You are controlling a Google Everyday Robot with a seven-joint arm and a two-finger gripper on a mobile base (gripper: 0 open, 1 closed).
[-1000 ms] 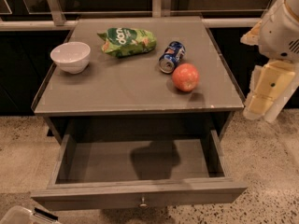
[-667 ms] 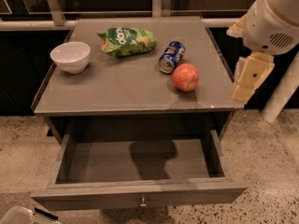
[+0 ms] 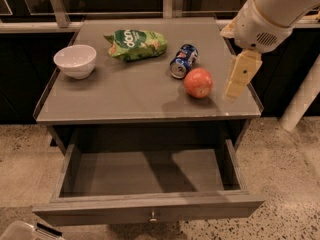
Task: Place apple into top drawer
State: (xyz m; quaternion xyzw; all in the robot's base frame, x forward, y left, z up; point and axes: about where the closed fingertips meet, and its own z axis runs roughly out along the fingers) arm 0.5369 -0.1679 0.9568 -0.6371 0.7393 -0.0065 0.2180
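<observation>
Our claw (image 3: pixel 235 85) hangs just beside the apple (image 3: pixel 198 82), wide open; the apple looks round, red-orange with paler yellowish patches.

Note the grey tabletop (image 3: pixel 125 96) on a speckled floor (image 3: pixel 282 176), with dark cabinets (image 3: pixel 20 84) and a pale rail (image 3: pixel 30 27) behind it. The tool (image 3: pixel 241 76) hangs over the tabletop's right edge.
</observation>
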